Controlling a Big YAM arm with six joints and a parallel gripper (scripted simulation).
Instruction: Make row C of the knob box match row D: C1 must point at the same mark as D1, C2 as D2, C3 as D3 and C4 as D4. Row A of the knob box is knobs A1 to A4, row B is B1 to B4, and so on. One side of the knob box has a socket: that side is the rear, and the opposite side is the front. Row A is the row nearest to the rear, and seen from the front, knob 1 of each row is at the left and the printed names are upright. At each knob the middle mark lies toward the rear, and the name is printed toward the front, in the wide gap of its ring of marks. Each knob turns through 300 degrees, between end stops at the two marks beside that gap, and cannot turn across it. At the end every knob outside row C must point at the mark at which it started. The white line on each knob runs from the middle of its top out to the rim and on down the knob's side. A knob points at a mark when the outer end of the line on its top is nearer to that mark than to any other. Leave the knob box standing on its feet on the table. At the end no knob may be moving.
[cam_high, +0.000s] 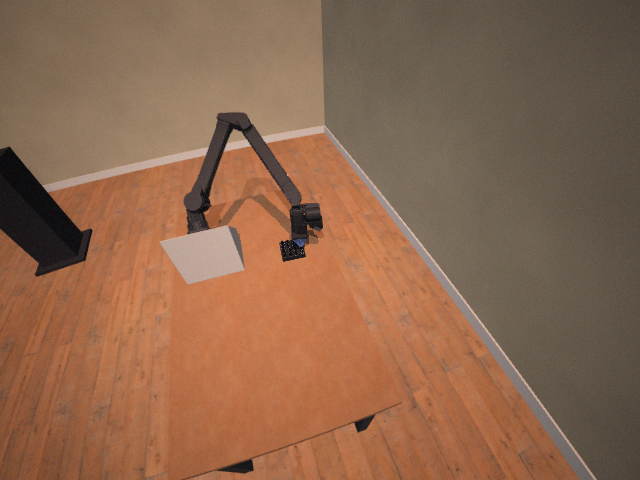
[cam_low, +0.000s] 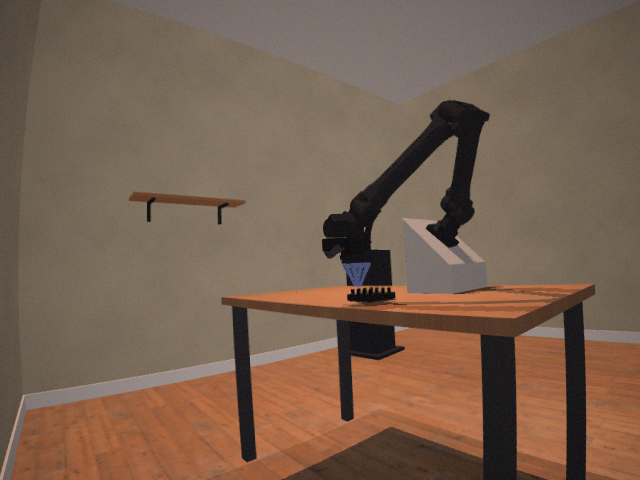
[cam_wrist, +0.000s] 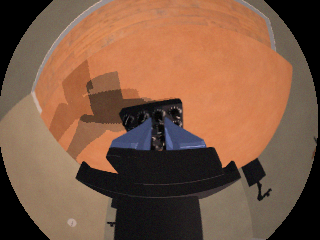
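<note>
The knob box (cam_high: 292, 251) is a small black box with rows of black knobs. It stands on the wooden table near the far right edge, and also shows in the side view (cam_low: 371, 294). My gripper (cam_high: 298, 241) points straight down over the box's far side, its blue fingertips (cam_low: 357, 281) just above the knob tops. In the wrist view the fingers stand a narrow gap apart with nothing between them, and the box (cam_wrist: 152, 115) lies right beyond the tips. The knob lines and names are too small to read.
A white wedge-shaped block (cam_high: 204, 253) stands on the table left of the box, by the arm's base. A black pillar (cam_high: 31, 217) stands on the floor at the far left. A wall shelf (cam_low: 186, 199) hangs well away.
</note>
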